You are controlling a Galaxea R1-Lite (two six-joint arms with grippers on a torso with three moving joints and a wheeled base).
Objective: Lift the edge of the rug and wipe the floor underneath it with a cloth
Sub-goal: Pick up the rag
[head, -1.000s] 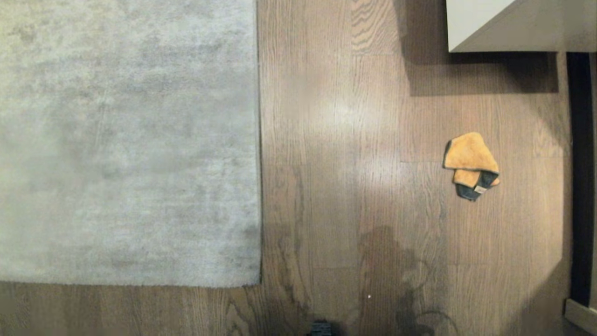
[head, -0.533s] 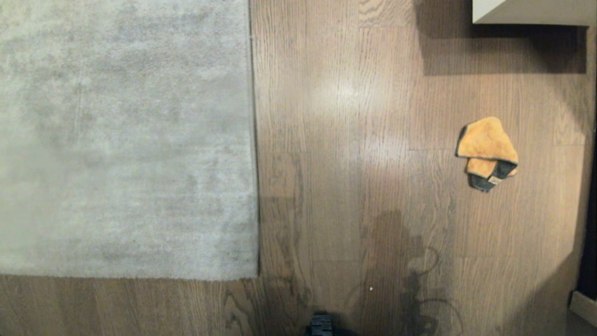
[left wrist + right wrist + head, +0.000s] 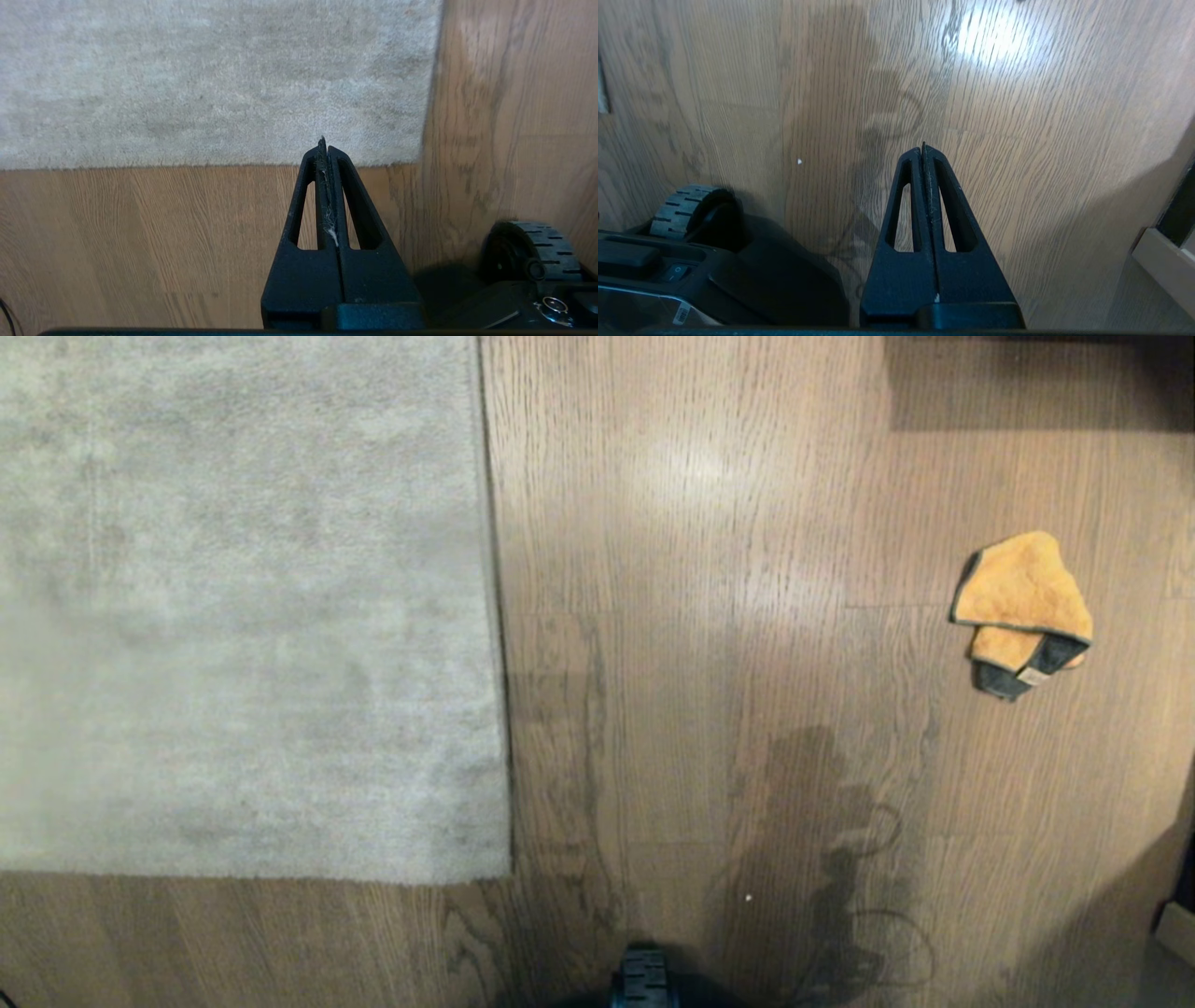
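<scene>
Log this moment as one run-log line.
rug edge flat on floor | cloth loose on floor, apart from rug | left gripper shut, empty | right gripper shut, empty

Wood-grain plank floor [image 3: 700, 616] with a bright glare patch [image 3: 686, 467], dark shadow along the top right, pale skirting board [image 3: 1164, 266] at the right.

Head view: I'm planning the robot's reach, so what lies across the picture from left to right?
rug → rug edge → bare floor → cloth
</scene>
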